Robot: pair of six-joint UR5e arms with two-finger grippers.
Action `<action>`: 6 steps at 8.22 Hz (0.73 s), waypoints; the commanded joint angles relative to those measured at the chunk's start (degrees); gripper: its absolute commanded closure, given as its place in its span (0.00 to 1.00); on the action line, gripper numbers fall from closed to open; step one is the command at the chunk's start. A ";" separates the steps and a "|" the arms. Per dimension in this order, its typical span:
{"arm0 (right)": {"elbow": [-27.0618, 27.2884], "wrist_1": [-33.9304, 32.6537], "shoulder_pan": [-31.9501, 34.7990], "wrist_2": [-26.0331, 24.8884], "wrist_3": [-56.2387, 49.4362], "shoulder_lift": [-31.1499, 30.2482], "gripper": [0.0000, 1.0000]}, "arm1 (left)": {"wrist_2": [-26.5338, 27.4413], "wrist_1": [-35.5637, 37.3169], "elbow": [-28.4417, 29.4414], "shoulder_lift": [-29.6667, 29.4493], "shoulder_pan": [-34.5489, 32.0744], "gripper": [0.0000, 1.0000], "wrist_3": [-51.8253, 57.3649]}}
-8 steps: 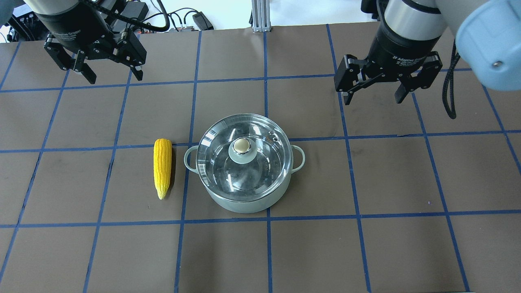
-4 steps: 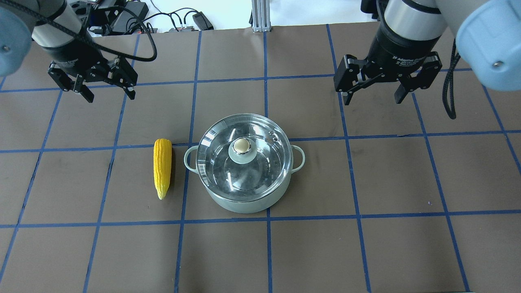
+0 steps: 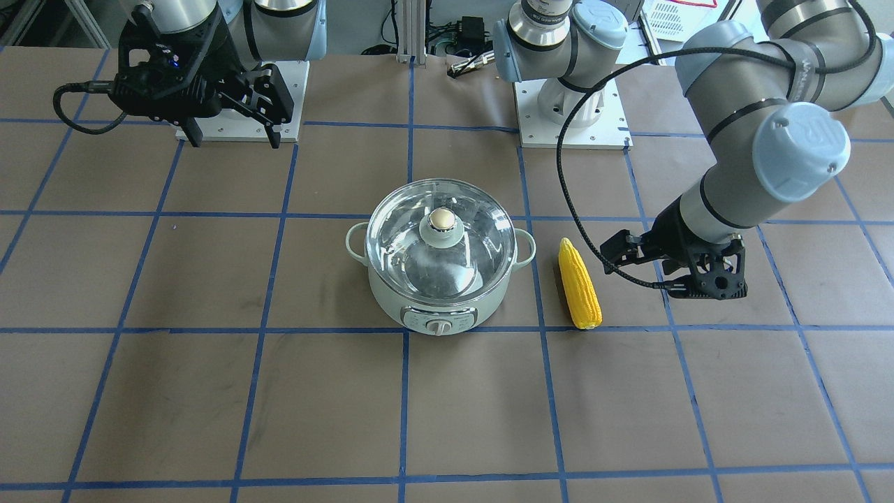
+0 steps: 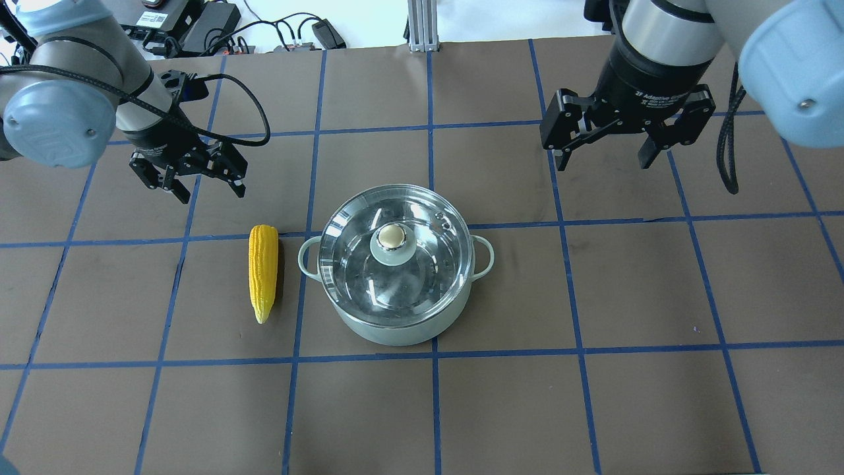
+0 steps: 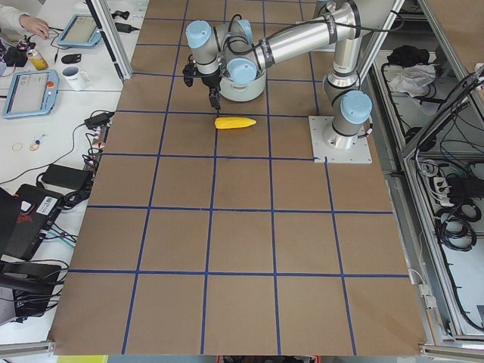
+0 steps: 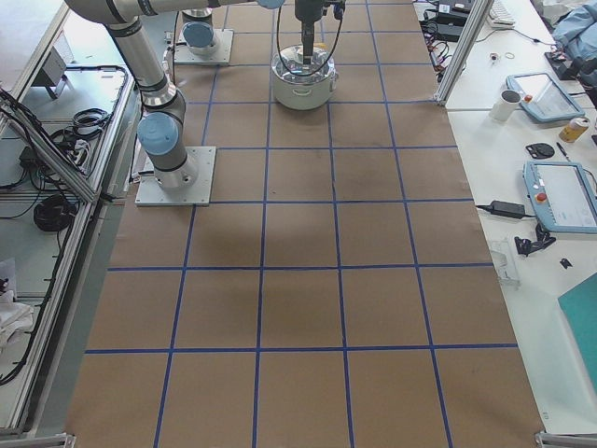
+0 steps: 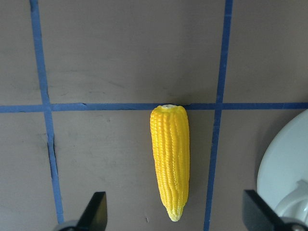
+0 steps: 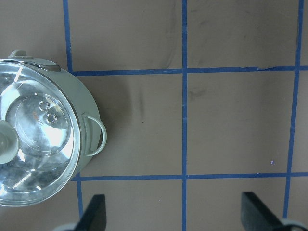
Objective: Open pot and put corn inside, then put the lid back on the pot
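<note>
The pale green pot point(image 4: 395, 333) stands mid-table with the glass lid point(image 4: 422, 277) on it, knob point(image 4: 391, 235) up. The yellow corn point(image 4: 263, 270) lies on the mat just left of the pot, tip toward the robot. My left gripper point(image 4: 209, 191) is open and empty, well above the mat just beyond the corn's blunt end. In the left wrist view the corn point(image 7: 169, 161) lies between and ahead of the open fingers point(image 7: 96, 211). My right gripper point(image 4: 602, 160) is open and empty, high, to the far right of the pot. The right wrist view shows the lid point(image 8: 33, 139).
The table is covered by a brown mat with a blue tape grid point(image 4: 432, 125). Cables and power bricks point(image 4: 198, 26) lie beyond its far edge. The arm bases point(image 3: 573, 119) stand at the robot's side.
My left gripper has come down and moved toward the corn, from the far left corner to just beyond the cob. The right gripper, pot, lid and corn have not moved.
</note>
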 commanded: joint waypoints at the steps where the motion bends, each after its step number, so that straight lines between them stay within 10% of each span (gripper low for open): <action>1: 0.00 0.18 0.00 -0.28 -0.03 -0.07 0.00 | -1.39 0.39 -0.58 -3.88 0.29 0.00 0.04; 6: -0.52 -0.43 0.26 1.21 3.72 1.33 0.00 | -3.41 1.09 -0.67 -10.91 0.29 0.00 0.21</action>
